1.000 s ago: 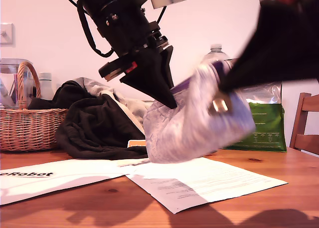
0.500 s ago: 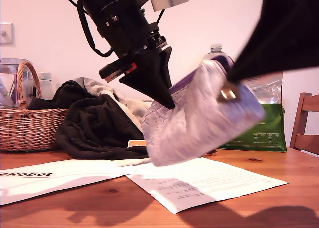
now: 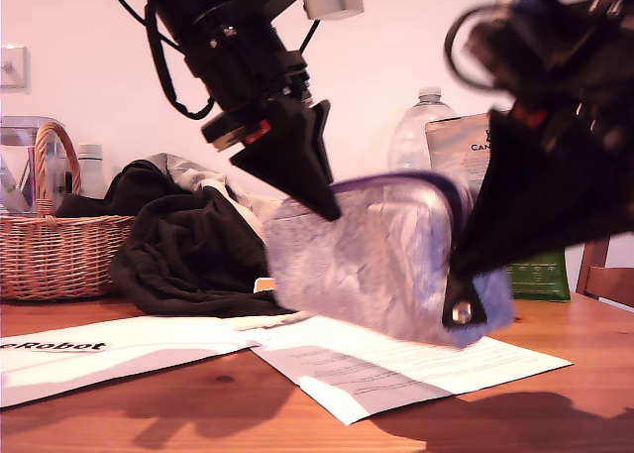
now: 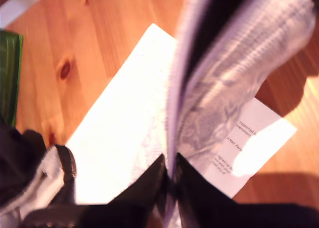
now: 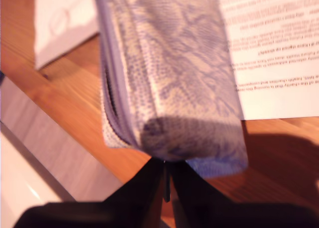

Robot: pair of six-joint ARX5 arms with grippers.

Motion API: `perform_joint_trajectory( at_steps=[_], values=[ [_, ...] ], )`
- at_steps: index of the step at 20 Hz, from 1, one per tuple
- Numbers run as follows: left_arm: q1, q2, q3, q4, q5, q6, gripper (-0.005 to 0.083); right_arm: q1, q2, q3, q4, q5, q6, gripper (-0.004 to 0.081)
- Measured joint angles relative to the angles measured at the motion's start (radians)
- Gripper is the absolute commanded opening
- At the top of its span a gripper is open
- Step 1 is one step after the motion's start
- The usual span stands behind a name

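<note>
My first gripper and my second gripper each pinch the purple snakeskin-patterned pouch, held above the printed sheet.

**Lilac snakeskin, warm wood**

The pouch is lilac with a grey snakeskin print and a purple rim. The paper is white with black print, the table orange-brown with dark knots. Black clothes, tan basket, green bag.

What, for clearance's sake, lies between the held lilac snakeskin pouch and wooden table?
A printed white paper sheet, under the pouch, in the exterior view.
</note>
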State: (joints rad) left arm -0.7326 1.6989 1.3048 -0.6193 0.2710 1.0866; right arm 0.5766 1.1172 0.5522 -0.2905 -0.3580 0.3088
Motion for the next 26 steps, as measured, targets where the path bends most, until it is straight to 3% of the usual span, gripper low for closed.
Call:
perform_joint_trajectory(
  at_steps=[5,11,14,19,26],
  values=[
    [0.054,0.000,0.000,-0.108,-0.001,-0.004,-0.0003,0.000,0.011,0.000,0.024,-0.001,-0.041,-0.0013],
    [0.084,0.000,0.000,-0.154,0.036,-0.008,0.0141,0.000,0.014,0.000,0.058,-0.028,-0.039,-0.0013],
    [0.084,0.000,0.000,-0.155,0.053,-0.034,0.0281,0.000,0.039,0.000,0.058,-0.028,-0.041,-0.0013],
    [0.058,0.000,0.000,-0.122,0.185,-0.038,0.0400,0.000,0.073,0.000,0.050,-0.028,-0.048,-0.0013],
    [-0.029,0.002,0.000,-0.028,0.193,-0.037,0.0418,0.000,0.076,0.000,0.027,-0.028,-0.100,-0.0013]
  ],
)
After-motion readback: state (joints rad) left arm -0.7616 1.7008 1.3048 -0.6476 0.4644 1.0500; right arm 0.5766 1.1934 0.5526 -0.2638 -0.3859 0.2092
